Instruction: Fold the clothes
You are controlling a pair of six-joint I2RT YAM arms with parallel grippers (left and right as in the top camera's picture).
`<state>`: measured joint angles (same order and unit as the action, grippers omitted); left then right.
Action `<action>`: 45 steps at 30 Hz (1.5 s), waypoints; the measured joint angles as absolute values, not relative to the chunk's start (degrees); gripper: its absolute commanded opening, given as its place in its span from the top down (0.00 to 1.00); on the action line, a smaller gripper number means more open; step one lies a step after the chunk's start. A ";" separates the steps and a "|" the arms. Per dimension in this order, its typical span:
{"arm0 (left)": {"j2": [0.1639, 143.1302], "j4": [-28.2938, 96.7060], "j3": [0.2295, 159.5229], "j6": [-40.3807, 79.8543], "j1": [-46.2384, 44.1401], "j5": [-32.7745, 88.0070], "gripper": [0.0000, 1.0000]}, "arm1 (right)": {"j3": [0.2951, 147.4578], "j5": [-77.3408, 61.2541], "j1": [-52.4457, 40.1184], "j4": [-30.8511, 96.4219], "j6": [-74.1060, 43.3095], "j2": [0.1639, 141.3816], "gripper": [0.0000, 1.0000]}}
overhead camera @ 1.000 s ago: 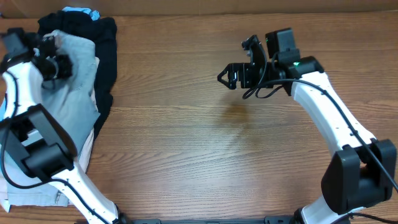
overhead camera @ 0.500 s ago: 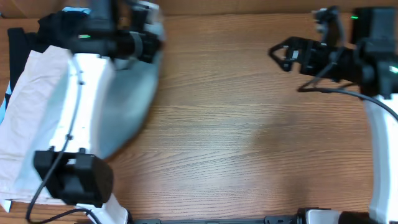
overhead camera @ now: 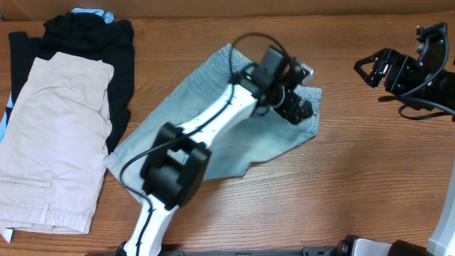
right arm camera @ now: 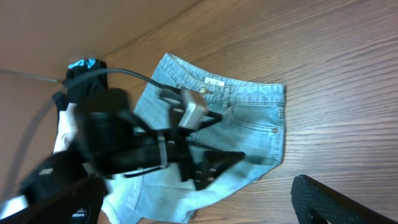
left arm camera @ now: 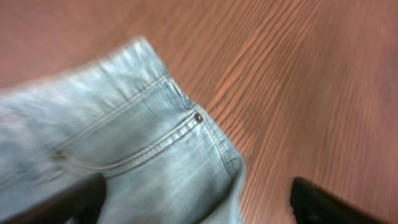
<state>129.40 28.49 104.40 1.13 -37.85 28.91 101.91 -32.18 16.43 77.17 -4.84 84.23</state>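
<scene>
The clothes, light blue denim shorts, lie spread flat in the middle of the table, waistband toward the far right. My left gripper hovers open over their right edge, jaws wide apart with nothing clamped. In the left wrist view a pocket seam and rivet of the shorts lie under the left gripper. My right gripper stands open at the far right, off the cloth. The right wrist view looks down past the right gripper at the shorts and the left gripper.
Beige khaki shorts lie on a black garment at the table's left edge, with a bit of bright blue cloth behind. Bare wood lies right of the denim.
The left arm swung from the pile at the left to the middle, carrying the denim shorts there, then opened. The right arm drew back to the right.
</scene>
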 measured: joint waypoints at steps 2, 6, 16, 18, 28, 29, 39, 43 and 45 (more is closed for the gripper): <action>131.11 28.05 104.40 3.01 -37.78 29.15 0.00 | 101.91 -32.14 17.02 77.17 -4.43 84.23 0.00; 130.72 28.95 105.47 4.86 -34.52 31.35 0.00 | 101.91 -32.16 17.82 76.93 -3.77 84.23 0.00; 118.39 39.72 116.20 5.80 -19.53 34.68 0.00 | 101.84 -30.02 17.04 74.76 -2.33 86.00 0.00; 114.74 42.13 117.40 5.58 -17.21 32.88 0.00 | 101.34 -29.10 16.03 73.78 -2.33 87.64 0.01; 110.32 57.56 118.67 2.83 -14.63 11.90 0.00 | 93.91 -19.20 8.54 61.67 -8.95 101.45 0.08; 111.02 58.37 118.58 2.81 -14.63 10.22 0.00 | 93.47 -18.04 7.70 60.84 -9.47 102.85 0.08; 114.78 63.57 117.99 3.27 -14.63 4.01 0.00 | 90.48 -9.91 0.14 52.64 -15.66 114.50 0.13; 114.78 63.75 117.99 3.60 -14.63 3.95 0.00 | 90.19 -8.47 -0.91 51.48 -17.37 118.21 0.15; 114.78 63.99 117.99 4.19 -14.63 3.79 0.00 | 90.17 -7.55 -0.91 51.33 -18.13 119.42 0.18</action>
<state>114.78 63.99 117.99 4.19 -14.63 3.79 90.17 -7.55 -0.91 51.33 -18.13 119.42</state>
